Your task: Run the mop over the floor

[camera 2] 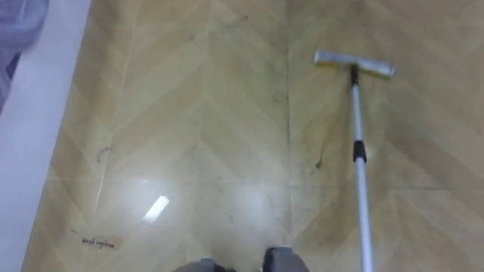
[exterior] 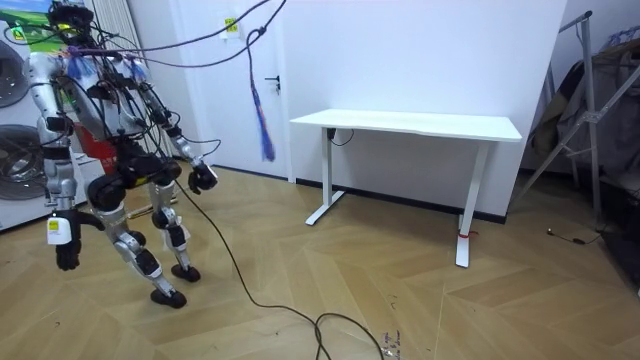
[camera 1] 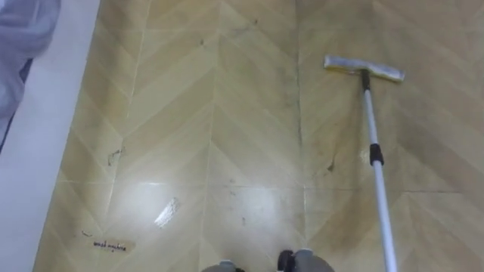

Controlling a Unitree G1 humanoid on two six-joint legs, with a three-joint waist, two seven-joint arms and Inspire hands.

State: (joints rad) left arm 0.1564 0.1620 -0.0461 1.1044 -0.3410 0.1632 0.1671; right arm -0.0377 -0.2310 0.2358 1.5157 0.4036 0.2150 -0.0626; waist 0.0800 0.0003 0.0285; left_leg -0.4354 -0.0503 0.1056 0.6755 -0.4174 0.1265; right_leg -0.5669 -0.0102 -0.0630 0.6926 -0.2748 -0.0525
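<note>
Mop rested on the chevron-patterned wooden floor, at the right of the eye views. Reading those views from the left, a grey, cloth-like shape sat in the upper left corner. A white strip ran down the left edge beside the boards. A dark scuff marked the floor next to that strip. Lower down a small printed label lay on the boards, with a pale bright streak just to its right. Further right the flat mop head lay on the floor toward the top. Its light pole, with a dark collar partway along, led from the head down to the lower right edge.

In the room view the robot stood at the room view's left, knees bent and trunk leaning. It was close to a washing machine at the far left edge. A low hand hung beside its legs. An outstretched hand was held at hip height toward the room view's right. Which of the two was the left and which the right I could not make out from its body. Whether either was released, clenched or grasping anything could not be told. Further right a blue tassel-like thing hung against the white wall. Beyond it stood a white bench, and a metal stand stood at the far right.
</note>
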